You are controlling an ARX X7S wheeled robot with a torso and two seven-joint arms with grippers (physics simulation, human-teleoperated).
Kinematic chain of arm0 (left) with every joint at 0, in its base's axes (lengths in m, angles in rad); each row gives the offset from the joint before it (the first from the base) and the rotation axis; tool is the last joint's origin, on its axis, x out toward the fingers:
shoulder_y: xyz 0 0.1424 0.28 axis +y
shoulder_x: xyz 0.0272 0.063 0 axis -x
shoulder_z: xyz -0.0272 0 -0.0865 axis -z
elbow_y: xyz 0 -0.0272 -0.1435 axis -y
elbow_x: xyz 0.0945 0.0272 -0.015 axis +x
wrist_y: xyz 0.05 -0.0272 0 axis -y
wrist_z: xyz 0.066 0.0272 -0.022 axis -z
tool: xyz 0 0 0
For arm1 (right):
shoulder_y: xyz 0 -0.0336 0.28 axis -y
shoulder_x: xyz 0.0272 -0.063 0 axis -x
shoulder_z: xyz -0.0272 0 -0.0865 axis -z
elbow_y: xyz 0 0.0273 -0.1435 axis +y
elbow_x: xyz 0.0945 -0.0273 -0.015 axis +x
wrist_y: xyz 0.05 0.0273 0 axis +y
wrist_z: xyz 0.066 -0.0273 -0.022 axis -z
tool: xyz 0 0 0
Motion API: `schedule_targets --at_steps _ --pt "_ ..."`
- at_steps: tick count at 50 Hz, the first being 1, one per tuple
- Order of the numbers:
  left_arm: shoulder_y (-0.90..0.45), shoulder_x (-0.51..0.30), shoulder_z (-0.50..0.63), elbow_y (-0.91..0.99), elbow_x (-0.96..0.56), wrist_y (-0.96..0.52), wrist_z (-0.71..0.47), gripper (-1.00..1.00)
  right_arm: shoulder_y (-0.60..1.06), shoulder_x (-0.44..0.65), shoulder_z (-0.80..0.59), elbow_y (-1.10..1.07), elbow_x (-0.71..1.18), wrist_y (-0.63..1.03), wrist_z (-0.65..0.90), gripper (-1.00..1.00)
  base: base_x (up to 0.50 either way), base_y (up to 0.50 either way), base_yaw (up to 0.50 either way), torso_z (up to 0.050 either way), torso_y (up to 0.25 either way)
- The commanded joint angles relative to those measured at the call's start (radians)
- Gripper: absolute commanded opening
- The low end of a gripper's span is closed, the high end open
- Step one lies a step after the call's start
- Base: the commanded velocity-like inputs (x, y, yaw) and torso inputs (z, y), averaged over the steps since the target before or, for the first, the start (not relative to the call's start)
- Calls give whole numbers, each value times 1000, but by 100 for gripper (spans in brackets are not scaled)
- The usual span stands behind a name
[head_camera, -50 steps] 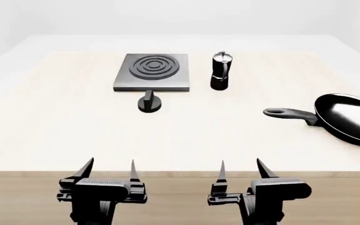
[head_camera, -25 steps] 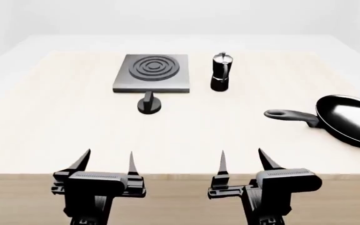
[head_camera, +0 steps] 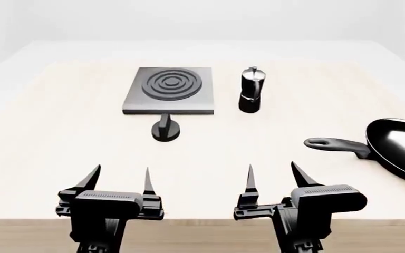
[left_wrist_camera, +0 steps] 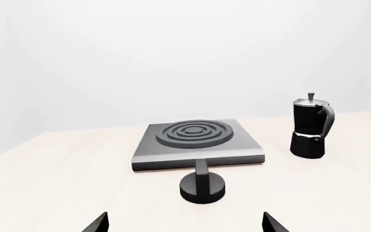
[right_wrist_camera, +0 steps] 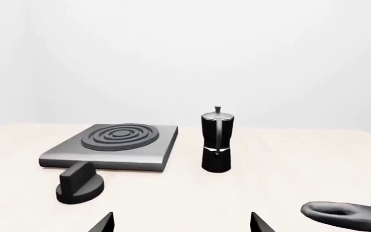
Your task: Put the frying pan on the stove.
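Since a second ago everything has slid lower in the head view and the near table edge has dropped. Both grippers hover over that edge, the left gripper [head_camera: 122,178] and the right gripper [head_camera: 271,175] each spread wide and empty. Far right on the white table [head_camera: 61,137] lies the glossy round black frying pan [head_camera: 398,147], well apart from the flat square grey stove [head_camera: 168,89]. A small black round knob [head_camera: 165,129] sits just before the stove, a black-and-silver moka pot [head_camera: 251,90] beside it
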Motion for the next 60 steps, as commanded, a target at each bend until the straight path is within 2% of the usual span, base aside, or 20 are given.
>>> schedule_targets --at_steps 1,60 --pt "-3 -10 7 -3 -8 4 -16 100 2 14 -8 -6 16 5 10 100 195 0 0 0 0" --pt "-11 -60 57 22 -44 -28 -45 100 31 55 -46 -44 58 47 62 100 214 0 0 0 0"
